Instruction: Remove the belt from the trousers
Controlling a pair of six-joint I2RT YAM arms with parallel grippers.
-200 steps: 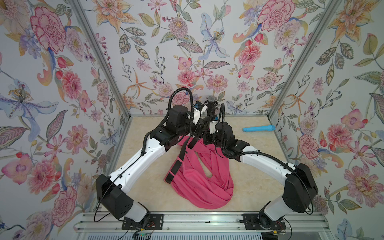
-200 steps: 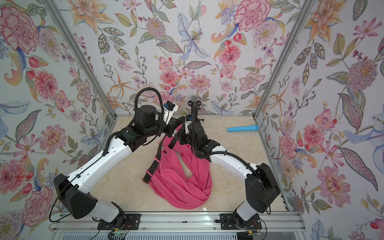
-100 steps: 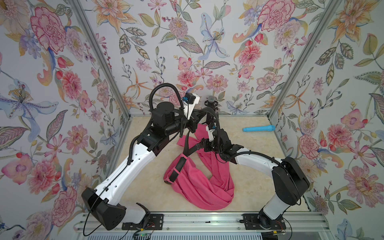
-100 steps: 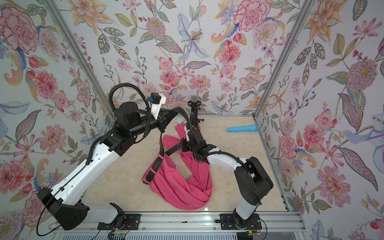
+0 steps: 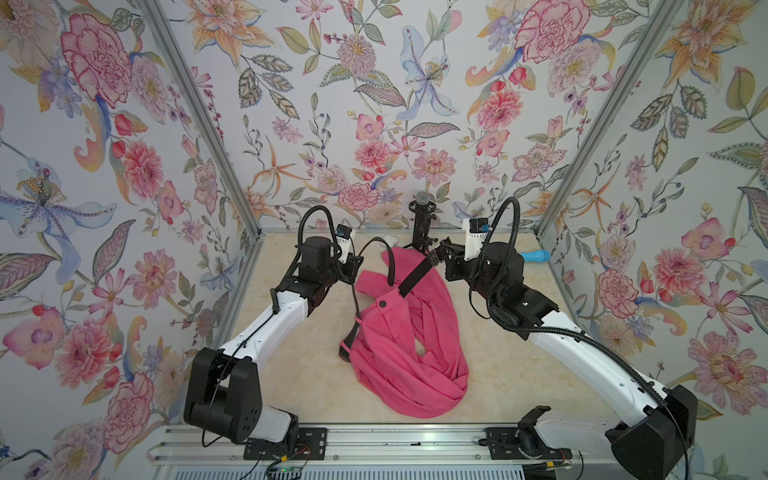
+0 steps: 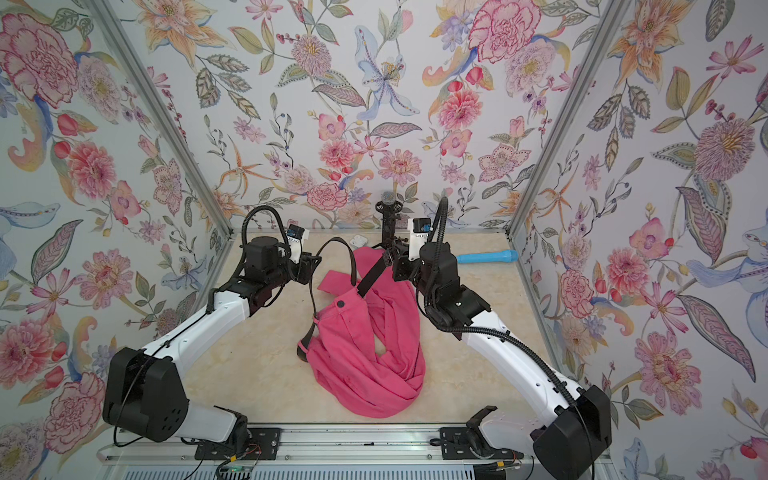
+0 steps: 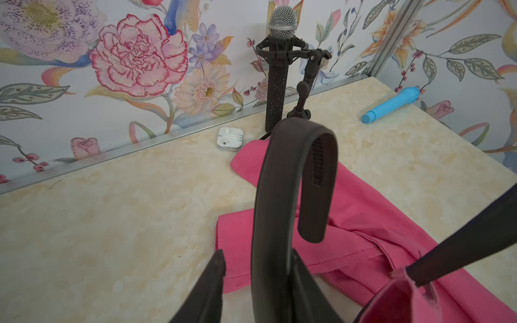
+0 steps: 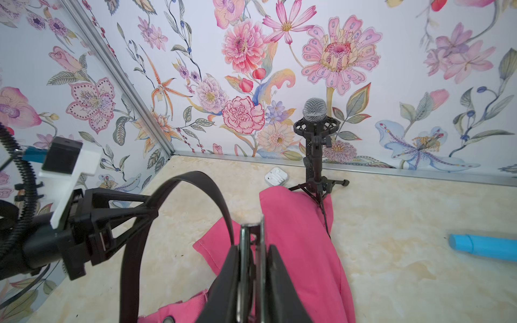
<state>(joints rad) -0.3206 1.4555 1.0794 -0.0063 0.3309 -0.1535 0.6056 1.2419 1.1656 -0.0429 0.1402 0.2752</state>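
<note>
Bright pink trousers lie heaped mid-table in both top views, the black belt threaded through waistband loops. The right gripper pinches the belt's buckle end, the strap running taut down to the waistband. The left gripper stands spread, the belt's arching free end passing between its fingers, against one of them. A small white case holding earphones sits by the back wall

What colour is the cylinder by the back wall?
Light blue cylinder, clearest in the left wrist view.
</note>
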